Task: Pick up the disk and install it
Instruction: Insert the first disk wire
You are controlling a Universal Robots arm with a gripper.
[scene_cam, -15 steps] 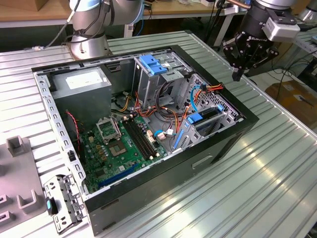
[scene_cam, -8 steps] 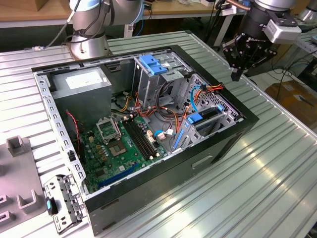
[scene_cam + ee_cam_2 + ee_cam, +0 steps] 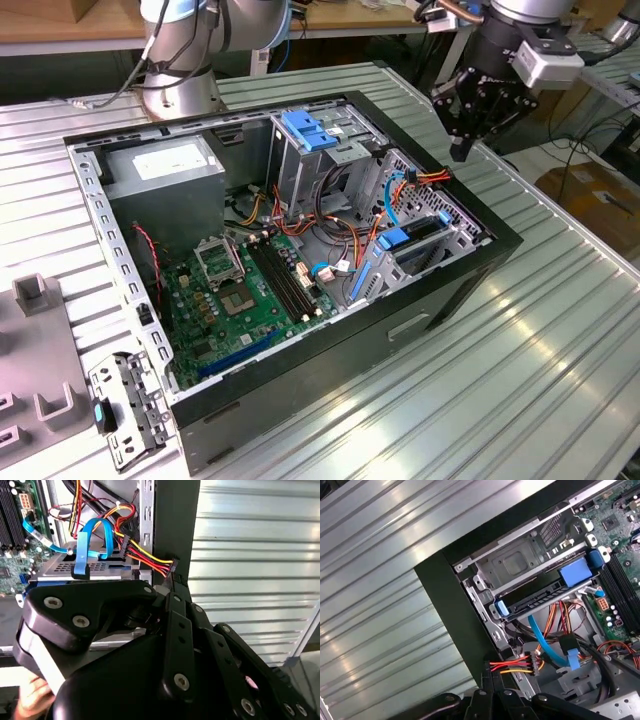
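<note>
Exterior view: disk (image 3: 400, 240) in drive cage (image 3: 455, 222); hand (image 3: 462, 150) above, apart.

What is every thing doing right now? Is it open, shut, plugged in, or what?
claw: shut, empty, hanging over the case's edge
computer case: open, side cover off
disk: slid into its cage slot
power plug: loose, apparently not plugged in
memory slots: empty
</note>
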